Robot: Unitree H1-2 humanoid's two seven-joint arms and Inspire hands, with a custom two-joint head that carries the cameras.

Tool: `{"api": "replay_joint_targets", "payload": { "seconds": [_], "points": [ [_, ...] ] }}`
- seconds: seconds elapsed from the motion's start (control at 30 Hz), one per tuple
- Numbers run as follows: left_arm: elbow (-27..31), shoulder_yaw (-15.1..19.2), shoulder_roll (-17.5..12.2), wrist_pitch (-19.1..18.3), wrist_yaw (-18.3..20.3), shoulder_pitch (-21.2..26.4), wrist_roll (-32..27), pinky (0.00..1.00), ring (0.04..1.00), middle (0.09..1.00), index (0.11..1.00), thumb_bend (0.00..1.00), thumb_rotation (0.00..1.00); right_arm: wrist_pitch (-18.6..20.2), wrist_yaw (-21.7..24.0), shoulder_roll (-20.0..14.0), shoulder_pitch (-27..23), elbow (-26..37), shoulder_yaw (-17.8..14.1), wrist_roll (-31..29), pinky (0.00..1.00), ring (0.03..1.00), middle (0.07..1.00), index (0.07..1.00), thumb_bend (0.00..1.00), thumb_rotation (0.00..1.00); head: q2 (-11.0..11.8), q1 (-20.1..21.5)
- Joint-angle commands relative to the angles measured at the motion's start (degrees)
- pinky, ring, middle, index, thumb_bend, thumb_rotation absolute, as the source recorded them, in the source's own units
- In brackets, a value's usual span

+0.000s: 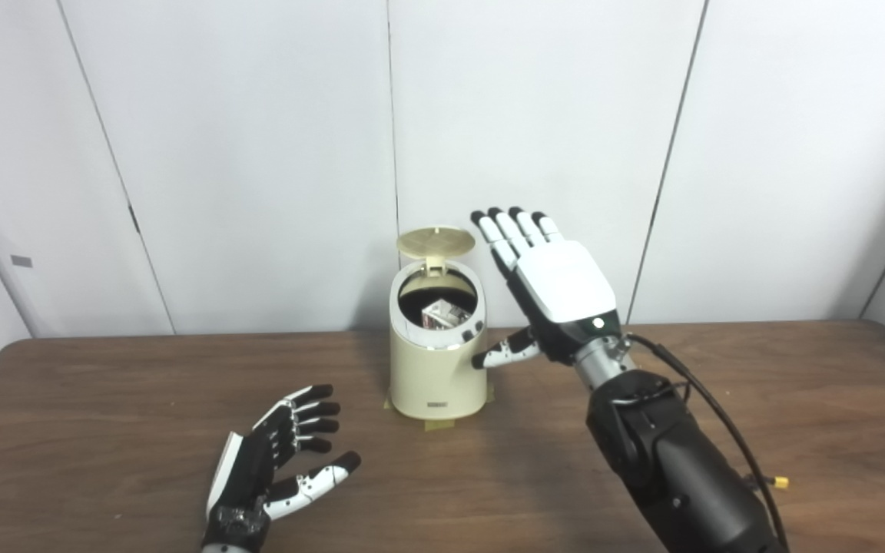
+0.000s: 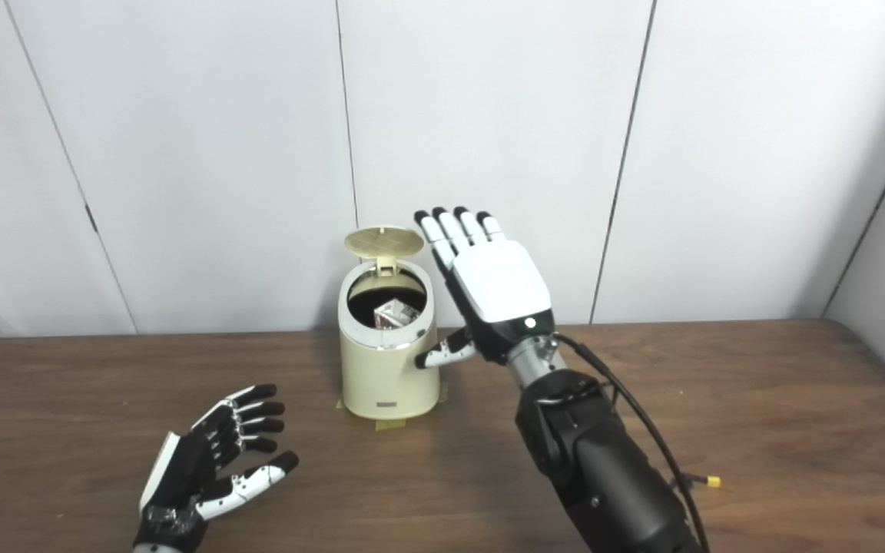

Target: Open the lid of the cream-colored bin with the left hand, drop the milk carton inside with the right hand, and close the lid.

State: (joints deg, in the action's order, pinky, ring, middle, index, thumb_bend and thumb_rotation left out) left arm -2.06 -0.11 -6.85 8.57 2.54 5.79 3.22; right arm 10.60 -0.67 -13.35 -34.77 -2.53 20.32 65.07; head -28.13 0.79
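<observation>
Cream-colored, the round plastic bin [image 1: 437,361] stands on the brown wood-grain surface [image 1: 104,415] in the left eye view with its round lid [image 1: 435,243] tipped up at the back and the milk carton [image 1: 445,314] lying inside the dark opening, while the right hand [image 1: 558,284] is raised just beside the bin, palm facing away from the camera, fingers straight and close together, holding nothing, its thumb near the bin's wall. From the right eye view, the left hand [image 2: 212,461] rests low near the front edge, well apart from the bin, fingers loosely curled apart and empty; this view also shows more of the bare surface on the right, with a yellow-tipped cable end [image 2: 711,481] beside the right forearm.
</observation>
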Motion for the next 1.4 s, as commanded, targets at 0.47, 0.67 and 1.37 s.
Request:
{"api": "replay_joint_targets", "payload": {
  "seconds": [0.47, 0.67, 1.37],
  "points": [
    [-2.1, 0.0, -0.8, 2.8, -0.4, 1.0, 1.0, 0.61, 0.687, 0.738, 0.789, 0.7, 0.1, -18.6, -6.4, 0.3, 7.7, 3.0, -12.3, -32.8, 0.59, 0.765, 0.866, 0.893, 0.85, 0.23, 0.5, 0.0],
    [-1.4, 0.2, -0.8, 3.2, 0.0, 0.8, 0.1, 0.6, 0.688, 0.74, 0.789, 0.7, 0.1, -24.1, -3.3, 3.0, 13.9, 1.4, -17.5, -52.2, 0.49, 0.631, 0.754, 0.801, 0.8, 0.26, 0.5, -0.5],
    [7.4, 0.1, -4.1, -1.3, 2.0, 6.7, 1.6, 0.69, 0.806, 0.868, 0.903, 0.76, 0.34, -24.9, -1.2, 7.8, 20.9, 1.4, -20.8, -62.1, 0.43, 0.552, 0.633, 0.66, 0.69, 0.2, 1.3, -3.7]
  ]
}}
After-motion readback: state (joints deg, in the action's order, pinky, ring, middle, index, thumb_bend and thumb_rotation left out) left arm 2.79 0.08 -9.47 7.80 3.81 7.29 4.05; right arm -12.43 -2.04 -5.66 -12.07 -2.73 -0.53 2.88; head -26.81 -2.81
